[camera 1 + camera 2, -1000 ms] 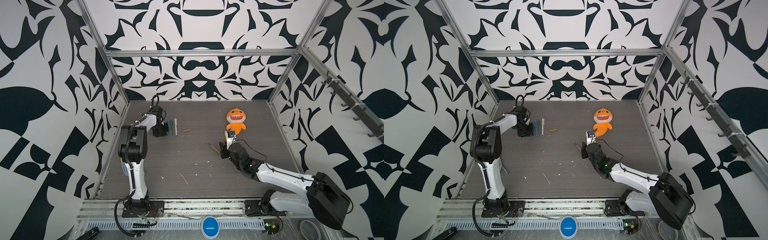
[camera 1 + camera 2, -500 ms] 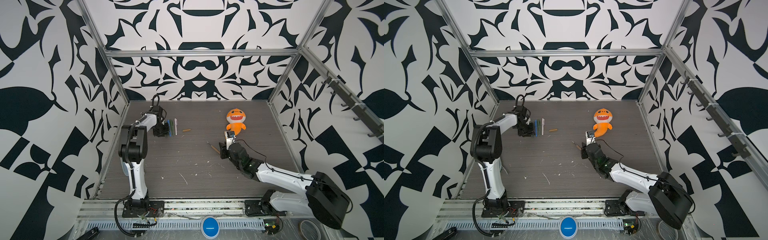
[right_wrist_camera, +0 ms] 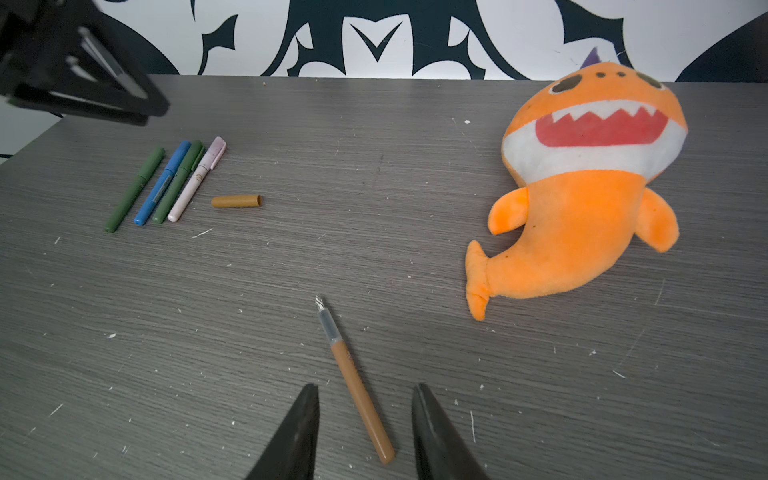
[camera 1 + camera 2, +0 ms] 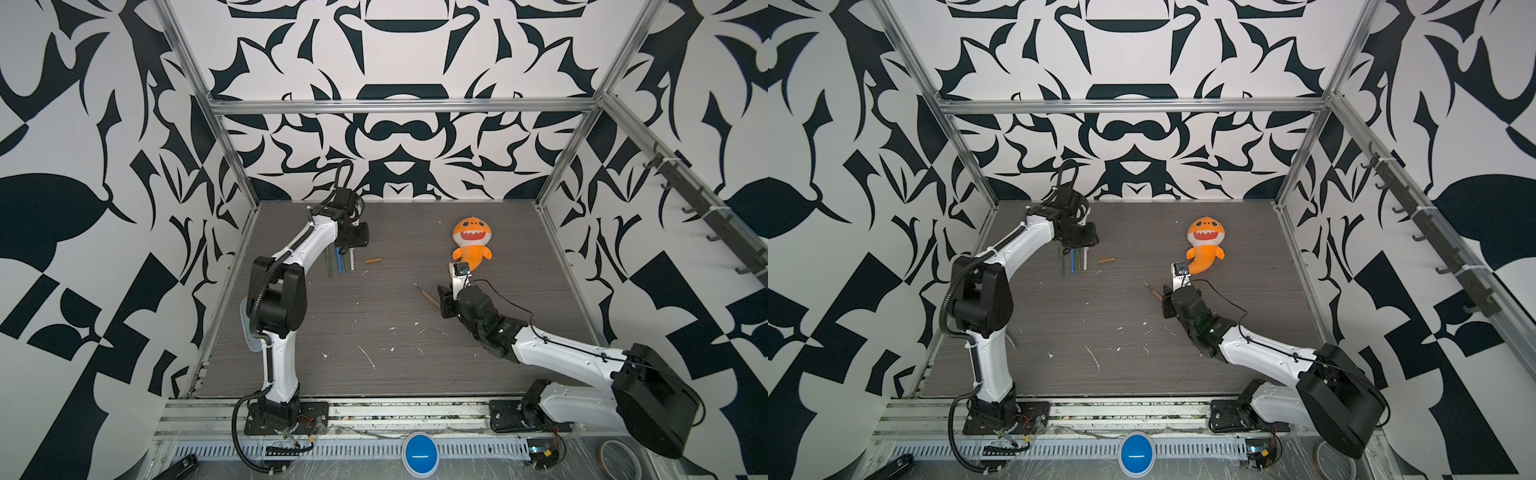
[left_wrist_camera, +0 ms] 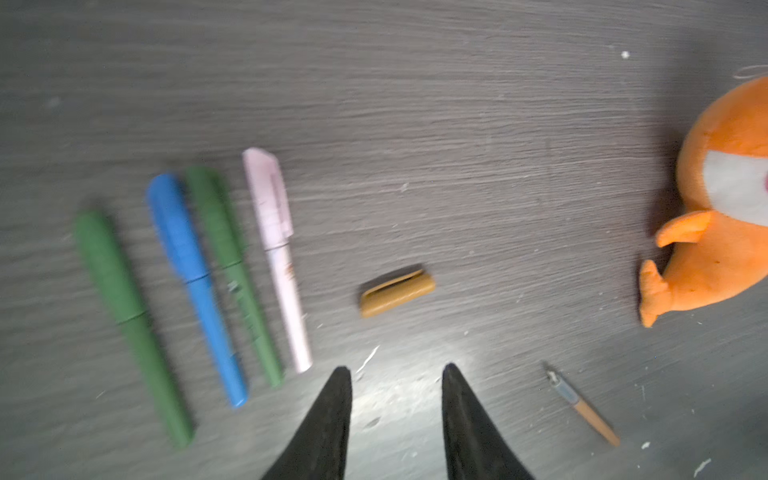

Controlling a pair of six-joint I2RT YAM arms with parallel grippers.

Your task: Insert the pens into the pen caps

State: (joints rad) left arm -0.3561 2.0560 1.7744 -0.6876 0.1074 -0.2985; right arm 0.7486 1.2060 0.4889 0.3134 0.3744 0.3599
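Observation:
Four capped pens lie side by side at the back left: dark green point(image 5: 112, 291), blue point(image 5: 187, 270), green point(image 5: 232, 270) and pale pink point(image 5: 276, 249); in a top view they form a row point(image 4: 340, 259). A mustard pen cap point(image 5: 397, 293) point(image 4: 372, 260) lies alone to their right. My left gripper point(image 5: 395, 370) point(image 4: 353, 245) hovers open and empty near the pink pen's end, short of the cap. An uncapped orange-brown pen point(image 3: 353, 382) point(image 4: 426, 294) lies mid-table. My right gripper point(image 3: 365, 385) is open, its fingers on either side of this pen's rear end, not closed on it.
An orange plush shark point(image 4: 471, 245) point(image 3: 582, 199) lies at the back right, just beyond the right gripper. White flecks and scraps point(image 4: 368, 357) are scattered over the grey table. Patterned walls enclose the table on three sides.
My left gripper has gone from shut to open above the row of pens. The right jaws have spread slightly wider around the orange-brown pen. The left arm has risen and shifted; the right arm has stayed still.

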